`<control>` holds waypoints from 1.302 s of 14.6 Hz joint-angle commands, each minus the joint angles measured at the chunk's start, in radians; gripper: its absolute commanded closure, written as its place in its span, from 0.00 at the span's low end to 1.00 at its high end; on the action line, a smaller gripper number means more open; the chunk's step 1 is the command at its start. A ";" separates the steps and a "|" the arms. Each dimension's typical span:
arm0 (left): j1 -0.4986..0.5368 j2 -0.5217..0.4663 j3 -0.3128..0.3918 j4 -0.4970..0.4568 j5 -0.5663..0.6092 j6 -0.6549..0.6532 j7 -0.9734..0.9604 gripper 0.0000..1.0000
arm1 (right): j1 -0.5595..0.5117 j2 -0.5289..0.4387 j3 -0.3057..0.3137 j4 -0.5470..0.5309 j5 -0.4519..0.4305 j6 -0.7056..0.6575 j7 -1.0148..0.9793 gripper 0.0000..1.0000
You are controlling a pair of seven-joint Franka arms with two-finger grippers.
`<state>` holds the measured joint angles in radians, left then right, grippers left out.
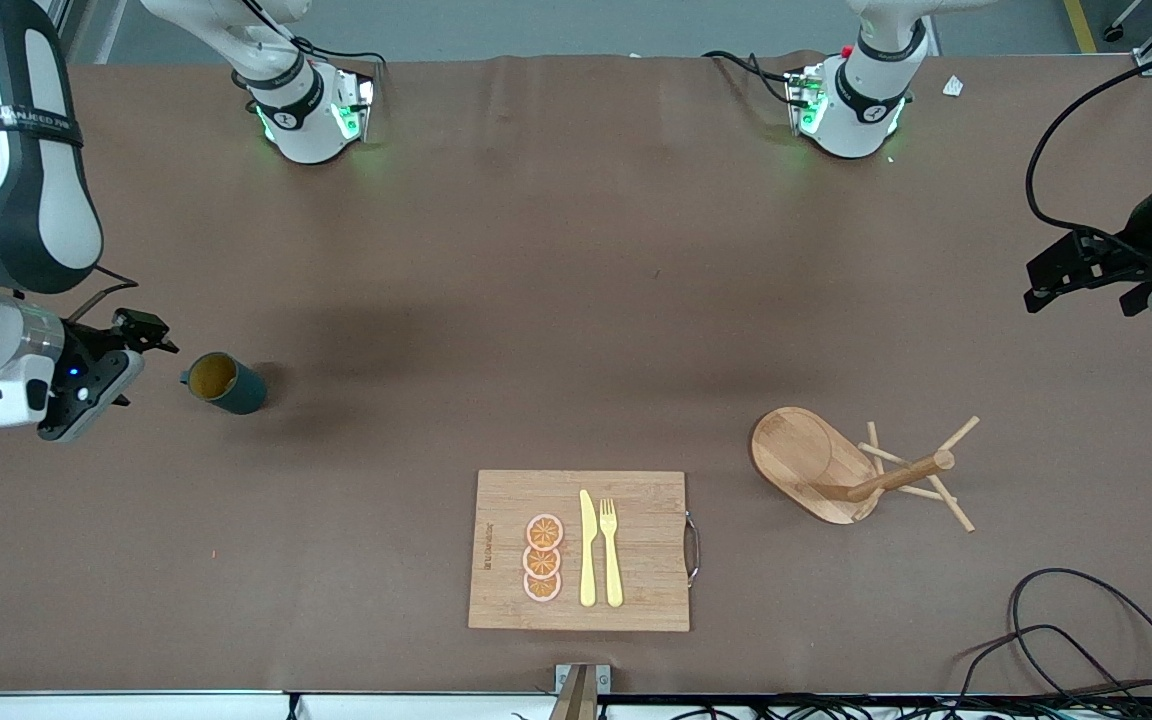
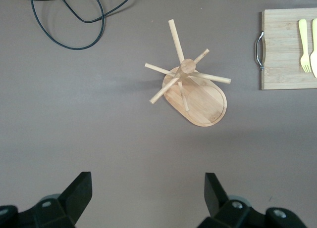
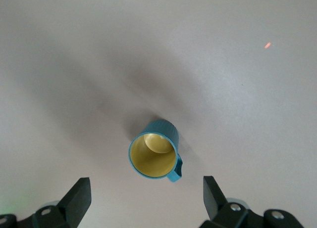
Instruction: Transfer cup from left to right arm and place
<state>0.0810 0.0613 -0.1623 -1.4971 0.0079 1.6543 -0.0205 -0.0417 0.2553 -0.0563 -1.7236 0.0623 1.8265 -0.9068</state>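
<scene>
- Front view: the cup [image 1: 224,382] is standing upright on the table [image 1: 536,300], toward the right arm's end. The right gripper [image 1: 141,340] is hanging just beside it with fingers apart, holding nothing; the arm is partly cut off by the edge. The left gripper [image 1: 1081,275] is hovering at the left arm's end, fingers apart, also partly cut off. A cutting board [image 1: 581,550] is carrying a knife [image 1: 587,550], a fork [image 1: 610,550] and orange slices [image 1: 542,558]. A wooden peg rack [image 1: 861,470] is standing near it.
- Left wrist view: only the finger tips [image 2: 79,191] are showing, wide apart and empty, off to the side of the rack [image 2: 195,92]. The board [image 2: 287,50] is cut off.
- Right wrist view: the cup [image 3: 154,154] is sitting free on the table between the spread fingers [image 3: 77,196], its handle is pointing toward the camera.
</scene>
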 commanded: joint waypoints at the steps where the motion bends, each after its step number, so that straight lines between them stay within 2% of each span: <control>1: 0.003 -0.002 -0.002 0.001 -0.008 0.001 0.005 0.00 | -0.007 -0.011 0.007 0.036 -0.007 -0.053 0.155 0.00; 4: 0.003 -0.003 -0.002 0.000 -0.009 0.001 0.005 0.00 | -0.018 -0.024 0.007 0.048 -0.010 -0.114 0.372 0.00; 11: 0.003 -0.003 -0.002 0.000 -0.009 0.001 0.007 0.00 | -0.058 -0.082 0.007 0.068 -0.009 -0.207 0.550 0.00; 14: 0.003 -0.003 -0.002 0.000 -0.009 0.001 0.007 0.00 | -0.040 -0.122 0.012 0.070 -0.016 -0.256 0.704 0.00; 17: 0.003 -0.003 -0.002 0.000 -0.009 0.001 0.007 0.00 | 0.018 -0.165 0.010 0.070 -0.090 -0.294 0.820 0.00; 19: 0.003 -0.003 -0.002 0.000 -0.009 0.001 0.007 0.00 | 0.036 -0.186 0.013 0.070 -0.099 -0.318 0.888 0.00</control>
<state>0.0809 0.0614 -0.1623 -1.4973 0.0078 1.6543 -0.0205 -0.0254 0.1108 -0.0472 -1.6351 -0.0096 1.5286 -0.0935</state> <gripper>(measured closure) 0.000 0.000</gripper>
